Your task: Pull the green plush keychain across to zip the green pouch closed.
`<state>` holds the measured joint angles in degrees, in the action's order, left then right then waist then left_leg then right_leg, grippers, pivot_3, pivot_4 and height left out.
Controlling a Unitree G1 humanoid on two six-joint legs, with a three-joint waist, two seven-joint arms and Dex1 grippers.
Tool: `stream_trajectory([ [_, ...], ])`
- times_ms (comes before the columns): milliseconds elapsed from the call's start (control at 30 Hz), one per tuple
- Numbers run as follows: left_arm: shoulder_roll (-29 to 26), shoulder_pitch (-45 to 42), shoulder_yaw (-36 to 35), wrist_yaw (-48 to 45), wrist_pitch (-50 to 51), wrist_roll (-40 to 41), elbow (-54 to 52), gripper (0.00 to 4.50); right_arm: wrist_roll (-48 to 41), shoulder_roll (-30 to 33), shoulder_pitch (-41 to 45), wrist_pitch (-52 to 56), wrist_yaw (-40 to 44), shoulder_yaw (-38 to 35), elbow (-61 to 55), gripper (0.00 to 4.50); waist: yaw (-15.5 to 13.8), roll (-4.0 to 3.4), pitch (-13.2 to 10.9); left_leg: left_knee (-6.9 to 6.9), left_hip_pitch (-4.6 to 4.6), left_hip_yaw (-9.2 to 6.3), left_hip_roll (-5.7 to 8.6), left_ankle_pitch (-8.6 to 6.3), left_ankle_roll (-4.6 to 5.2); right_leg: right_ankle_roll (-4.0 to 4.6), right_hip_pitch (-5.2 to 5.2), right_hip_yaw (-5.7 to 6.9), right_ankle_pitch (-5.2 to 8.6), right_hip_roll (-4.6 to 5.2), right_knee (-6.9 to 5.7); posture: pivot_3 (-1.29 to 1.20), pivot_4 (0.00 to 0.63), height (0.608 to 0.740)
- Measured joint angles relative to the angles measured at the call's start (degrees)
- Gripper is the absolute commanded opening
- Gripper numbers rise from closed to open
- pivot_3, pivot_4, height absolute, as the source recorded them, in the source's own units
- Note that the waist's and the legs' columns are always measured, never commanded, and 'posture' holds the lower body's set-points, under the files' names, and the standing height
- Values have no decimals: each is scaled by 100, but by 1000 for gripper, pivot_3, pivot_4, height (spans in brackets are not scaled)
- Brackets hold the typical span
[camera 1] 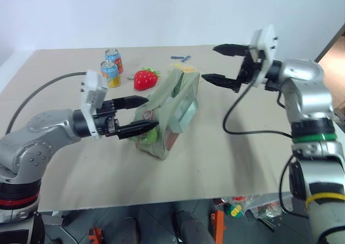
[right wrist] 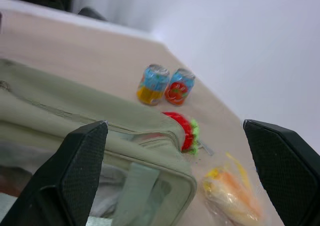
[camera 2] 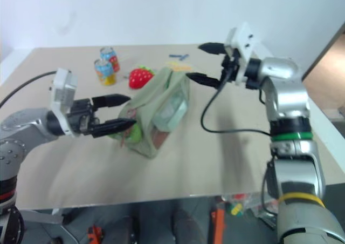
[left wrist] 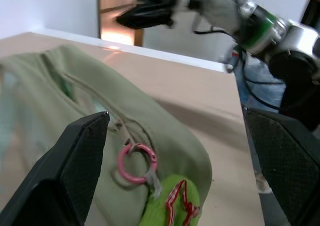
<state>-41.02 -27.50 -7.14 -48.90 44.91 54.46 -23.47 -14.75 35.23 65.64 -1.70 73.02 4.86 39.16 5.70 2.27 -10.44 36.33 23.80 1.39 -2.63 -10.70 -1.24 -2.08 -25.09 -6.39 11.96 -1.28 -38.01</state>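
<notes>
green plush keychain point(left wrist: 167, 210): soft, light; grip its body below the pink ring point(left wrist: 136, 162). green pouch point(camera 1: 172, 106) limp. left gripper point(camera 1: 139, 114) and right gripper point(camera 1: 221, 63) fingers apart, empty.

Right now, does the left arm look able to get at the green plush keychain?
Probably yes: the left gripper is open, the green plush keychain hangs at the near end of the green pouch between its fingers, nothing blocking.

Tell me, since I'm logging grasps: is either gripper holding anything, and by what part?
Nothing is held: left gripper and right gripper both stand open.
</notes>
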Motion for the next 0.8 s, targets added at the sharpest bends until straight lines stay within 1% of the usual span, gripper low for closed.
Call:
stream_trajectory([
  [67,18,-5,15,5,-5,-44,2,4457,350,-156,425,-657,397,213,1052,4500,5,0,0,-2,19,-3,0,-5,-1,-9,-14,1,-3,1,0,0,150,740],
  [167,52,1,9,81,-4,-39,-22,4457,730,-321,753,-1416,679,376,1954,4500,5,-1,-1,-2,37,-6,1,-16,-4,-4,-24,2,2,3,0,0,150,740],
  [233,56,63,-21,181,14,3,-121,4457,961,-460,918,-1895,798,426,2403,4500,4,-2,-1,-1,38,-7,1,-25,-8,4,-25,2,5,5,0,0,150,740],
  [333,46,201,-91,334,48,90,-318,4457,1183,-622,1074,-2365,865,448,2725,4500,3,-2,-1,-1,38,-12,1,-31,-18,11,-24,4,9,6,-2,0,150,740],
  [367,45,231,-125,373,53,106,-331,4500,1230,-667,1107,-2459,897,448,2791,3965,3,-2,-1,-1,38,-18,1,-31,-18,12,-23,8,10,6,-3,0,150,740],
  [400,44,253,-170,413,54,117,-348,4500,1265,-700,1128,-2514,910,447,2841,3711,3,-2,-1,0,38,-21,1,-31,-18,12,-22,11,10,6,-3,0,150,740],
  [433,40,261,-206,477,54,132,-368,4500,1287,-720,1135,-2559,926,443,2877,3307,3,-2,-1,2,38,-25,2,-31,-18,11,-20,15,12,6,-4,0,150,740],
  [500,30,266,-266,571,55,188,-431,4500,1316,-760,1147,-2624,930,409,2974,2686,3,-2,-1,6,37,-29,2,-31,-19,2,-18,18,17,6,-6,0,150,740],
  [600,0,295,-279,614,56,227,-471,4500,1365,-760,1172,-2680,927,377,3034,1596,3,-2,-1,9,31,-30,2,-30,-20,-3,-16,18,19,5,-11,0,150,740],
  [633,-2,309,-279,623,56,230,-472,4500,1386,-759,1175,-2700,925,367,3044,1318,3,-2,-1,9,29,-31,2,-30,-20,-3,-15,20,19,4,-12,0,150,740],
  [700,-2,339,-278,680,56,230,-479,4500,1403,-759,1175,-2725,933,357,3054,569,4,-2,-1,9,28,-34,1,-29,-21,-2,-15,21,19,2,-14,0,150,740],
  [767,-2,349,-278,729,55,229,-479,4500,1440,-757,1174,-2727,974,357,3054,65,3,-3,-2,9,28,-36,1,-29,-21,-1,-15,23,19,1,-15,0,150,740],
  [800,-2,349,-278,736,54,229,-479,4500,1448,-752,1174,-2727,990,357,3053,65,3,-3,-2,9,28,-37,1,-29,-21,-1,-15,23,19,1,-16,0,150,740],
])
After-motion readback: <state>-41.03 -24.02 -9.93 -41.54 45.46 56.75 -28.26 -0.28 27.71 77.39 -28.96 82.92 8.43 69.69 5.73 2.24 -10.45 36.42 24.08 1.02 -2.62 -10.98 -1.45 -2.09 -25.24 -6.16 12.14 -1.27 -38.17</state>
